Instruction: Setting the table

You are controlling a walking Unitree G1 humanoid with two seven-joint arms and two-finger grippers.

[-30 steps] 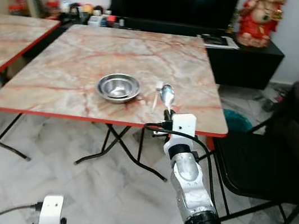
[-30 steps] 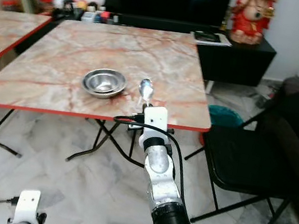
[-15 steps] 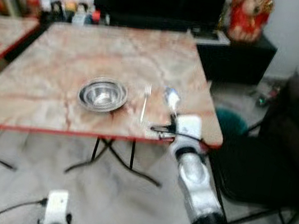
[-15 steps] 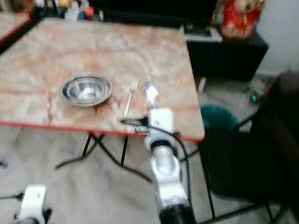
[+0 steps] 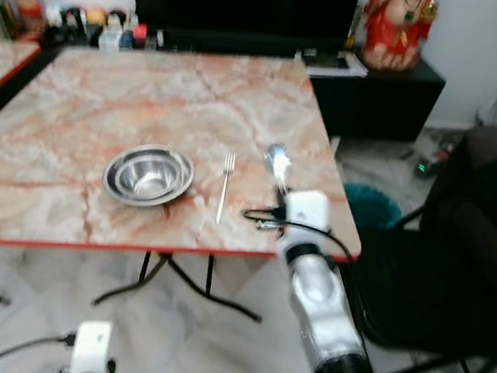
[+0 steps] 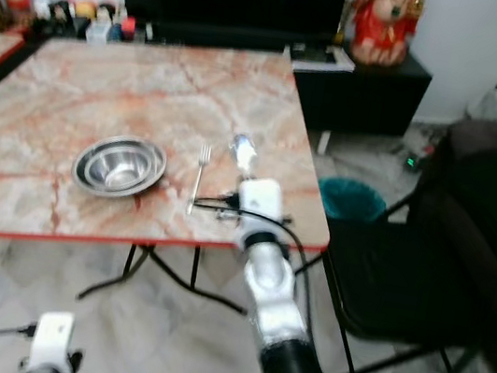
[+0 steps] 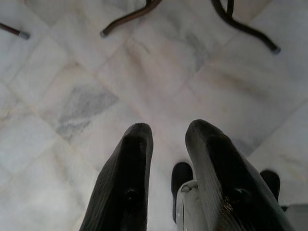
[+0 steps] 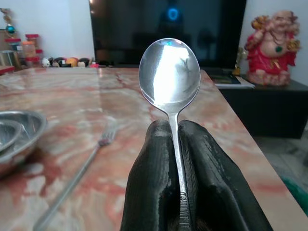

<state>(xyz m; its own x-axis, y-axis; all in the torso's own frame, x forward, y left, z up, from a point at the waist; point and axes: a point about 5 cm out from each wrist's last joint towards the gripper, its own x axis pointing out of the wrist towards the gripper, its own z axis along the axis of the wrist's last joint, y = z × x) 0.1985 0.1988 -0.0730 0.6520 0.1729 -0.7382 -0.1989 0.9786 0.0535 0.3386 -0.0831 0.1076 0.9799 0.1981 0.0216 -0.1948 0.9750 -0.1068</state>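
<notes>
Spoon (image 8: 169,72) in right end effector (image 8: 174,139)

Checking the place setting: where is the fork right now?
The fork lies flat on the marble table, just right of the steel bowl and left of the spoon pinched in the right gripper.

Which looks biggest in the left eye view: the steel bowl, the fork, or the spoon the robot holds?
1. Steel bowl.
2. Fork, long but thin.
3. Spoon; its handle is hidden in the right tool, so fork versus spoon is unsure.
</notes>
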